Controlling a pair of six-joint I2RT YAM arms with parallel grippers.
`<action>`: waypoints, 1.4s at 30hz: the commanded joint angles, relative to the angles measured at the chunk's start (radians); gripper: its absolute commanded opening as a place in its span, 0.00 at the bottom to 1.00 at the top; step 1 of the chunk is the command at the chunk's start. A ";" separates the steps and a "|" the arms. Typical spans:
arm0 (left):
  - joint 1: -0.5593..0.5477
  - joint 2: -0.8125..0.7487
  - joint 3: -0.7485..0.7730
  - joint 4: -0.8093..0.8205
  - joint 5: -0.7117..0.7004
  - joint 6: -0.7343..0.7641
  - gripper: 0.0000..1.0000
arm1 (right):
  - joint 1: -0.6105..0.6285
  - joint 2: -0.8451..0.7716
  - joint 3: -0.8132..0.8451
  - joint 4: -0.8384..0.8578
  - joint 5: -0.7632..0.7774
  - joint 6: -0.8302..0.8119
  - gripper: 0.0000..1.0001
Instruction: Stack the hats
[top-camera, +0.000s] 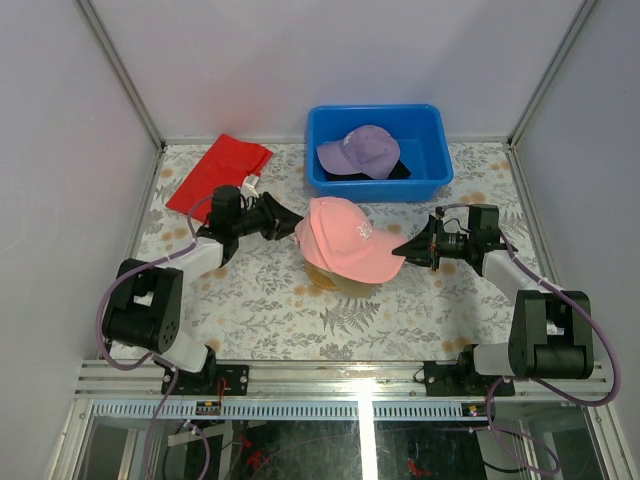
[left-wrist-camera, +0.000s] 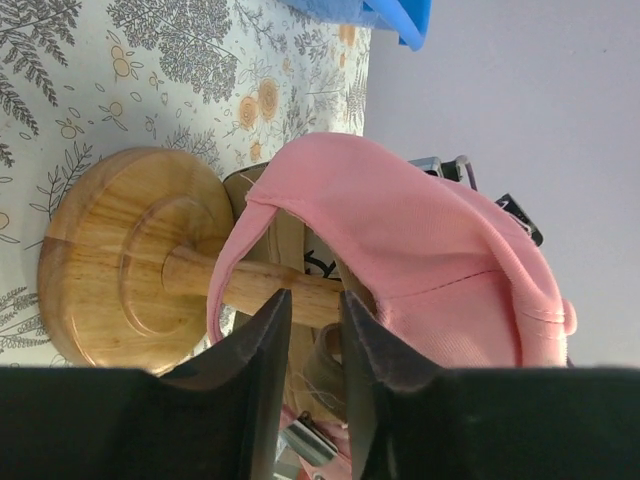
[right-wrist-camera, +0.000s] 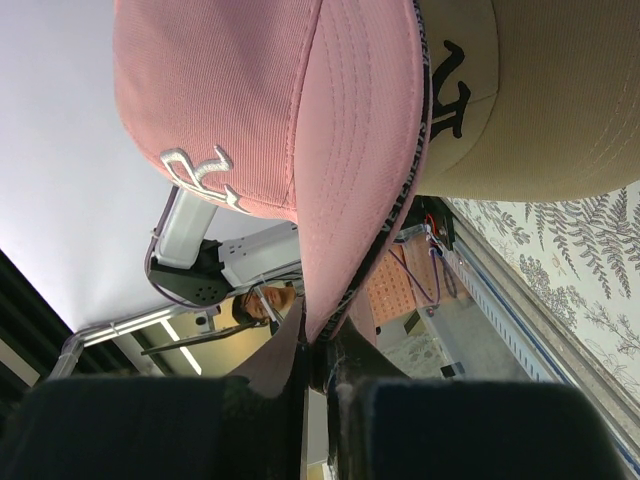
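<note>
The pink cap (top-camera: 343, 233) sits over the tan cap (top-camera: 340, 284) on the wooden stand in the middle of the table. My right gripper (top-camera: 399, 250) is shut on the pink cap's brim; in the right wrist view the brim (right-wrist-camera: 365, 180) runs down between the jaws (right-wrist-camera: 318, 335), with the tan cap (right-wrist-camera: 550, 100) beside it. My left gripper (top-camera: 292, 220) is at the pink cap's back edge, its jaws (left-wrist-camera: 308, 300) slightly apart with nothing pinched. The purple cap (top-camera: 360, 150) lies on the black cap (top-camera: 398, 171) in the blue bin.
The blue bin (top-camera: 380, 188) stands at the back centre. A folded red cloth (top-camera: 218, 172) lies at the back left. The wooden stand's base (left-wrist-camera: 110, 260) and stem show under the pink cap (left-wrist-camera: 420, 240) in the left wrist view.
</note>
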 joint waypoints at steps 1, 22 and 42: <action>-0.018 0.013 0.034 0.061 -0.015 -0.020 0.20 | -0.003 0.002 0.014 -0.059 0.050 -0.024 0.00; 0.099 -0.058 -0.137 -0.015 -0.030 0.107 0.00 | -0.018 0.071 0.092 -0.365 0.142 -0.309 0.00; 0.128 -0.039 -0.021 0.209 0.212 -0.166 0.63 | -0.018 0.173 0.202 -0.498 0.196 -0.447 0.00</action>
